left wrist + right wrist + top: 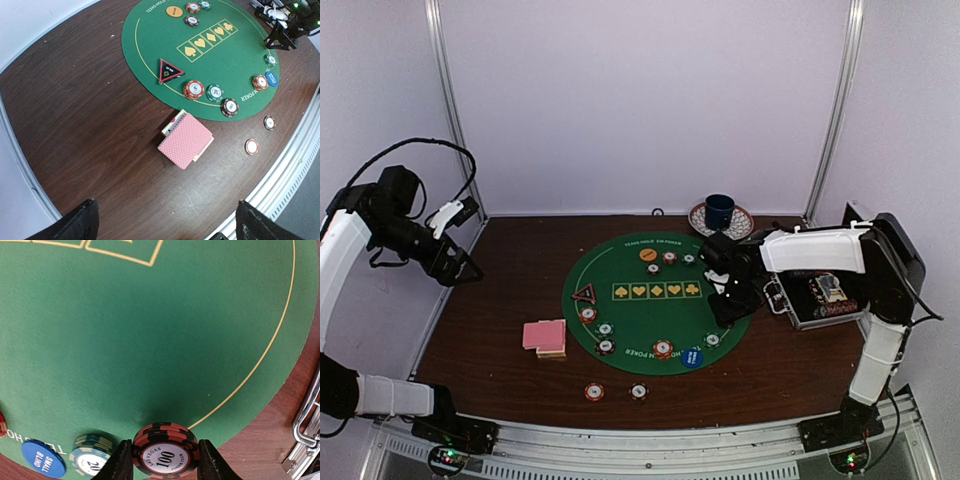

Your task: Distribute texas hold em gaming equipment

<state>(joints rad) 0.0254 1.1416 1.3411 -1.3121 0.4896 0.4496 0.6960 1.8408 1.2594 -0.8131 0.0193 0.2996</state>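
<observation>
The right gripper (730,302) was clenched on a red-and-black 100 chip (164,452), holding it low over the near-right rim of the green felt mat (620,262); whether it was one chip or a couple stacked could not be told. Just to its left in the wrist view lay a green 20 chip (90,460) and, beyond that, the blue small-blind disc (44,460). The left gripper (162,222) hung high with its fingers spread wide and nothing between them, the pink-backed cards (186,139) below and ahead of it on the bare wood. By my reading the job was well under way: chips sat in clusters at several places round the mat, the orange disc (648,254) and the triangle marker (584,293) were out, but the cards lay in one undealt stack and two chips (594,392) rested off the felt. The open case (820,296), just right of the right gripper, held something too small to name. The mug (720,210) stood on its saucer beyond that gripper, its contents hidden.
</observation>
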